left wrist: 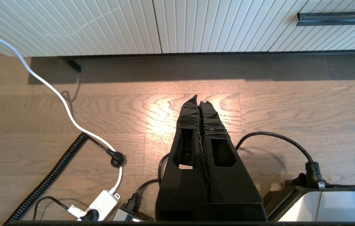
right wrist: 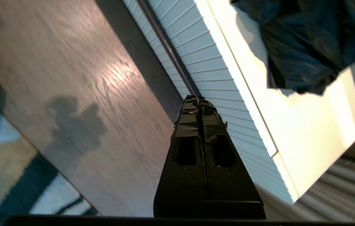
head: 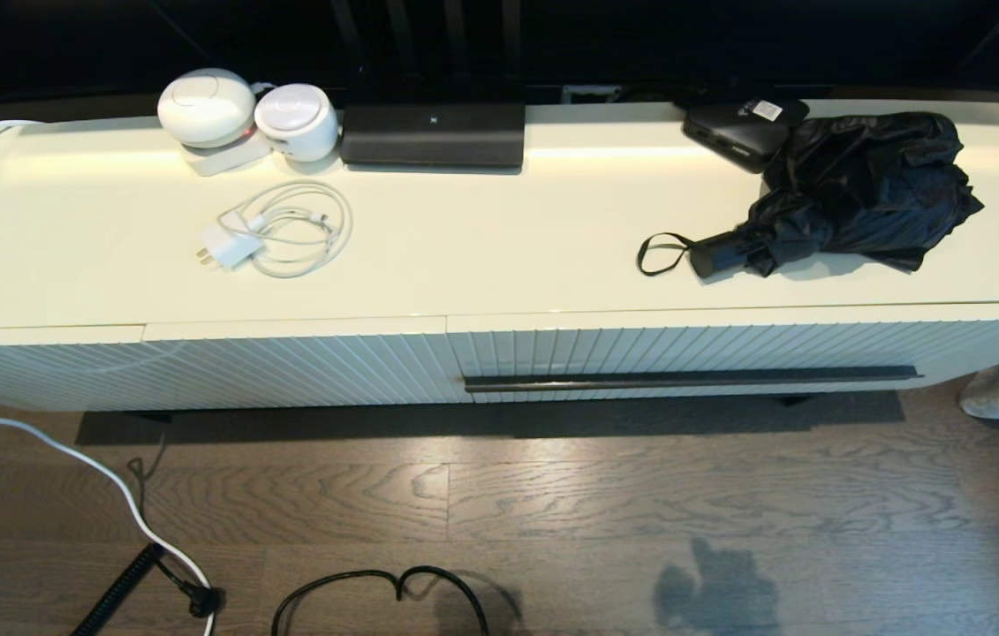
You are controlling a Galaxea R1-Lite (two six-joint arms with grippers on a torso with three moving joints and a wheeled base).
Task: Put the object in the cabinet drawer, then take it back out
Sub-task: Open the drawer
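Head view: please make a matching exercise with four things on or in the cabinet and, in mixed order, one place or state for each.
Things:
1. umbrella
2. cabinet drawer
3. white charger with coiled cable
4. flat black box with a white sticker

Places or states:
A. closed, dark bar handle across its front
B. on the cabinet top, left part, in front of two round white devices
C. at the back edge of the top, touching the black fabric
D. lying on the right part of the top, wrist loop pointing left

Pairs: 1-D, 2-A, 3-B, 4-C

Left claw (left wrist: 199,101) and right claw (right wrist: 198,99) both closed, empty, low.
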